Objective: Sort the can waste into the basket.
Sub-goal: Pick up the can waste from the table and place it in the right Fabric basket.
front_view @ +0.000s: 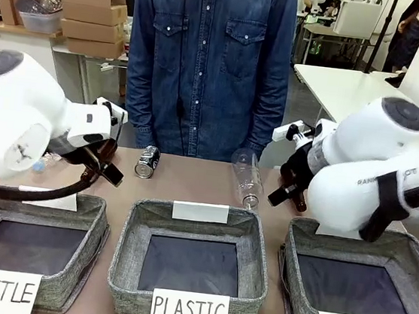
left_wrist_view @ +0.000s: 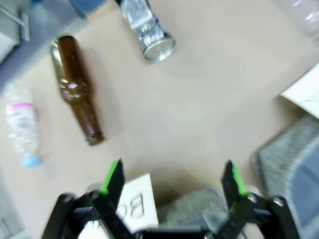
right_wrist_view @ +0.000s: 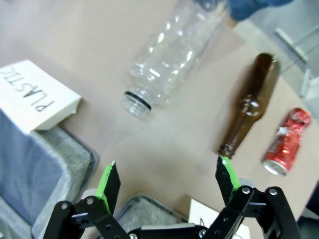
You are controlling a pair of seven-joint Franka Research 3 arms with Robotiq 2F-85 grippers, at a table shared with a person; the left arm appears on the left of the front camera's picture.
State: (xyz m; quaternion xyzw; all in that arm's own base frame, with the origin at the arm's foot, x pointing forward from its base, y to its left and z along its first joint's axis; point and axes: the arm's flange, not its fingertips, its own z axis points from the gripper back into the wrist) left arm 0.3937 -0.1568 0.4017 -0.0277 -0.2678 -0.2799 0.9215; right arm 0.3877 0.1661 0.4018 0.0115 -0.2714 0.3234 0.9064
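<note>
Front view: the black can (front_view: 147, 161) is seen on its side on the table, near the person and left of a clear bottle (front_view: 247, 178). The CAN basket (front_view: 295, 280) is set at the near right, under the right arm.

Both cans are judged light, thin-walled and easily crushed. The metal is smooth, and a can lying down may roll if nudged. The red can (right_wrist_view: 286, 142) is already crumpled, so its sides are uneven. A gentle hold across the middle of the body is advised, with the pads set on opposite sides and kept off the rims.

The left pincer (left_wrist_view: 173, 169) is spread wide with nothing between its fingers. In the left wrist view the black can (left_wrist_view: 158, 46) lies well ahead of it, with bare table between, its round end turned toward the fingers.

The right pincer (right_wrist_view: 167, 167) is likewise fully spread and holds nothing. The red can lies outside the gap, off to the side of one finger. A brown bottle (right_wrist_view: 249, 107) is placed just beside the can, between it and the gap, and would have to be avoided.
</note>
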